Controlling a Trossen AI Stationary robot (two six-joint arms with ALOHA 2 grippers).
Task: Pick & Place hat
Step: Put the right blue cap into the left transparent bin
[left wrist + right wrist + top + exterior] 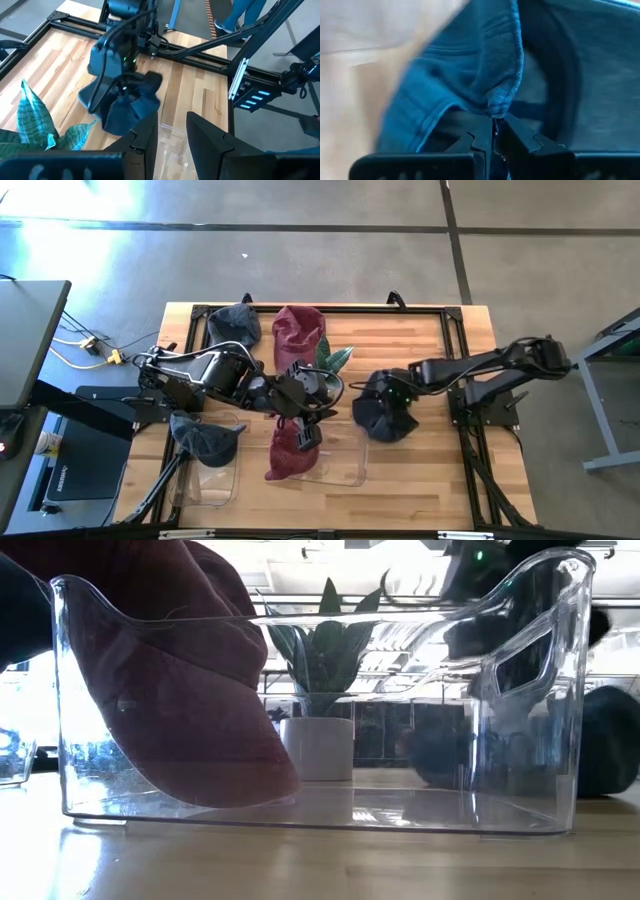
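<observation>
R gripper (495,131) is pinched shut on a fold of the dark blue hat (485,85), which bunches right under it on the table (420,350). L gripper (171,131), fingers a bit apart, holds nothing; maroon hat (290,452) drapes into clear bin (520,670) just below it.

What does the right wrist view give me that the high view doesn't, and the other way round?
Only the right wrist view shows the right gripper pinched shut on a fold of the dark blue hat.

Only the high view shows the layout: the left gripper over the maroon hat in the clear bin, a second maroon hat, a dark hat at the far edge, another dark hat in the left bin, and the plant.

Both show the right gripper at the dark blue hat on the wooden table.
</observation>
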